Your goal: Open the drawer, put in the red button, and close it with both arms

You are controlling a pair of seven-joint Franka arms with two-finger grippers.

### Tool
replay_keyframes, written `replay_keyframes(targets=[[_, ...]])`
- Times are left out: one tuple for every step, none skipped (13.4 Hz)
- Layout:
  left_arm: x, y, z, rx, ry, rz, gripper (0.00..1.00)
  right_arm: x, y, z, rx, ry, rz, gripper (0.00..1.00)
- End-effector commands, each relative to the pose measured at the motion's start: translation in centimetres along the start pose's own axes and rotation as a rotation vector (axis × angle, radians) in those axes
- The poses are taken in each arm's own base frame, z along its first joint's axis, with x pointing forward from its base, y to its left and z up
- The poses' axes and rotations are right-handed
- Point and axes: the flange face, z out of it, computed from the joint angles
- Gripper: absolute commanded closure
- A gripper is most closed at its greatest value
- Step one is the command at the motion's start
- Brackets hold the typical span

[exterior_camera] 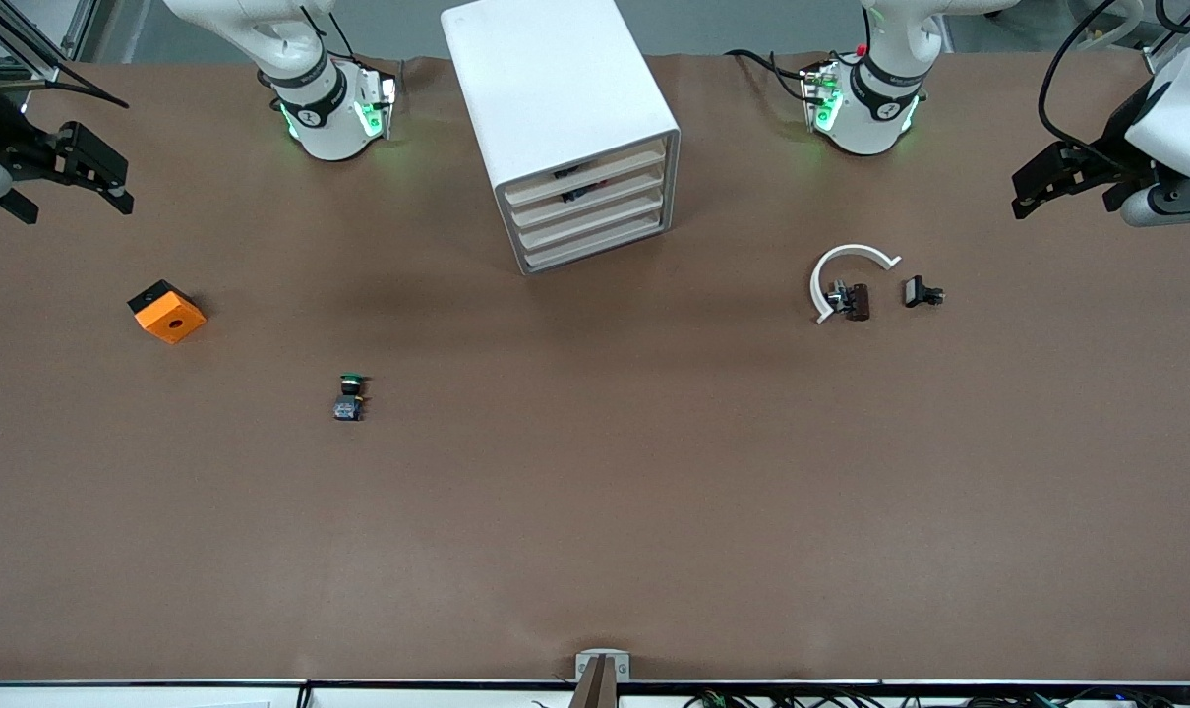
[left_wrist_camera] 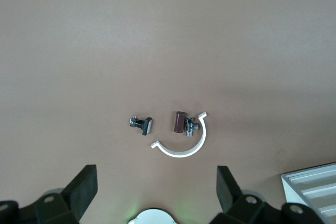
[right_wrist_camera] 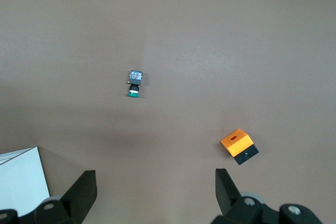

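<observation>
The white cabinet (exterior_camera: 556, 88) stands between the arms' bases, and all four of its cream-fronted drawers are pushed in. The drawer (exterior_camera: 620, 189) is the second from the top. A small dark thing (exterior_camera: 575, 194) shows in the slot above its front; I cannot tell what it is. No red button shows on the table. My left gripper (exterior_camera: 1033, 192) hangs open and empty over the left arm's end of the table, its fingers wide apart in the left wrist view (left_wrist_camera: 156, 187). My right gripper (exterior_camera: 113, 182) waits open and empty over the right arm's end (right_wrist_camera: 156, 187).
A green-capped button (exterior_camera: 349, 393) (right_wrist_camera: 135, 83) lies on its side nearer the front camera than the cabinet. An orange block (exterior_camera: 167, 312) (right_wrist_camera: 239, 145) sits toward the right arm's end. Toward the left arm's end lie a white curved piece (exterior_camera: 819, 285) (left_wrist_camera: 181, 154), a maroon cylinder (exterior_camera: 856, 300) (left_wrist_camera: 180, 121) and a small black part (exterior_camera: 920, 292) (left_wrist_camera: 142, 124).
</observation>
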Motion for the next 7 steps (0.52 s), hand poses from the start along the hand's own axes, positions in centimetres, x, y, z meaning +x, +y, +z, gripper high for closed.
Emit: replay_keyframes(targets=[[-0.72,-0.73,-0.88,-0.006,0.003,0.008,0.00,0.03,-0.16,-0.50,-0.018,0.003,0.002,0.00],[-0.50,-0.91,-0.87,-0.012,0.002,0.004,0.00,0.03,-0.16,-0.50,-0.018,0.003,0.002,0.00],[-0.34,-0.98,-1.00,-0.013,0.005,0.004,0.00,0.03,-0.16,-0.50,-0.018,0.003,0.002,0.00],[-0.31,-0.98,-0.98,-0.013,0.004,0.004,0.00,0.03,-0.16,-0.50,-0.018,0.003,0.002,0.00],[-0.25,-0.90,-0.92,-0.013,0.004,0.001,0.00,0.03,-0.16,-0.50,-0.018,0.003,0.002,0.00],[-0.25,-0.90,-0.92,-0.013,0.004,0.004,0.00,0.03,-0.16,-0.50,-0.018,0.003,0.002,0.00],[-0.25,-0.90,-0.92,-0.013,0.004,0.003,0.00,0.03,-0.16,-0.50,-0.018,0.003,0.002,0.00]])
